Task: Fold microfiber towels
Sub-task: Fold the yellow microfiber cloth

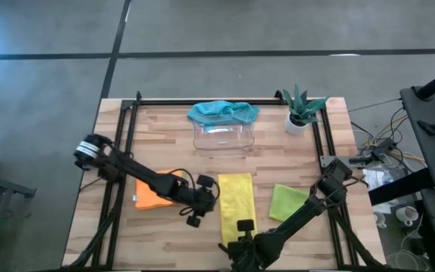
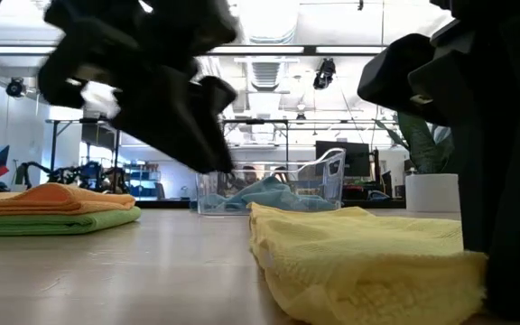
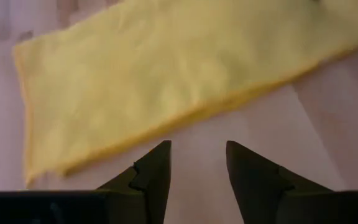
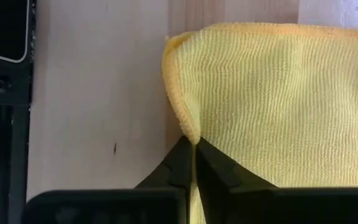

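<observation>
Right wrist view: right gripper (image 4: 195,152) pinched shut on the near edge of the yellow towel (image 4: 278,99), fingertips pressed together with a fold of cloth between them. High view: same gripper (image 1: 242,240) low at the table's front edge, at the front end of the yellow towel (image 1: 236,195), folded into a long strip running front to back near the middle of the table (image 1: 165,125).

Left wrist view: left gripper (image 3: 197,163) open, fingers (image 3: 156,171) spread with bare wood between them, tips just short of the long edge of the yellow towel (image 3: 166,68), not touching it. High view: left gripper (image 1: 199,213) just beside the strip's left edge.

Further out, high view: orange towel (image 1: 152,195) folded at the left, partly under the left arm. Low view: orange towel (image 2: 48,197) stacked on a lime green towel (image 2: 61,220). Second lime green towel (image 1: 287,201) lying flat to the right of the yellow strip, near the right arm. Teal towel (image 1: 223,112) draped over the rim of the clear tray (image 1: 225,140) at the back of the table. Potted plant (image 1: 302,109) at the back right corner, beside the tray.
</observation>
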